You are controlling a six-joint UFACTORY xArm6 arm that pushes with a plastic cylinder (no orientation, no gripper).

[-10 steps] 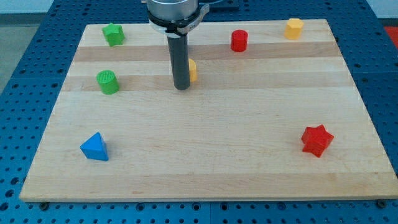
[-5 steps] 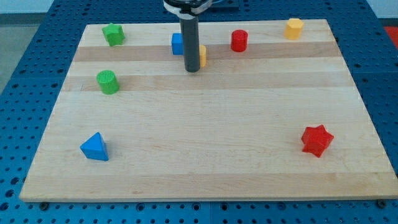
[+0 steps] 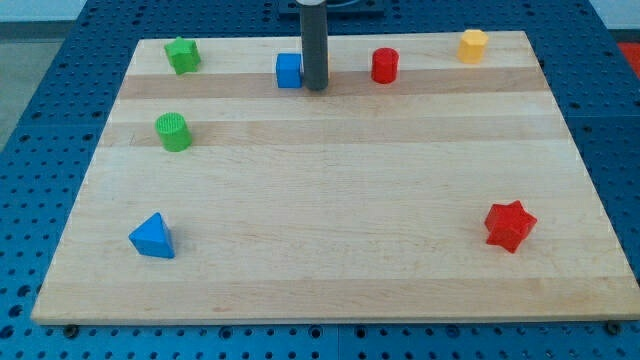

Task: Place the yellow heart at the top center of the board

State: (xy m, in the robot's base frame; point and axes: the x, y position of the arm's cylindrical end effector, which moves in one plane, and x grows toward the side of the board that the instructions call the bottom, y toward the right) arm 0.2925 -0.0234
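We are pressing my tip [image 3: 316,88], a bare jawless rod, just right of the blue cube [image 3: 289,70], hiding the yellow heart; a final nudge toward the table's [image 3: 330,220] top edge is probably remaining.

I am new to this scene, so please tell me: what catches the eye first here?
The dark rod comes down at the board's top centre, my tip just right of the blue cube; the yellow heart is almost hidden behind the rod. The red star sits alone at the lower right.

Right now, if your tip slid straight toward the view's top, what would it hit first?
The yellow heart: it sits just behind my tip, between the blue cube on the left and the red cylinder on the right. The rod almost hides it.
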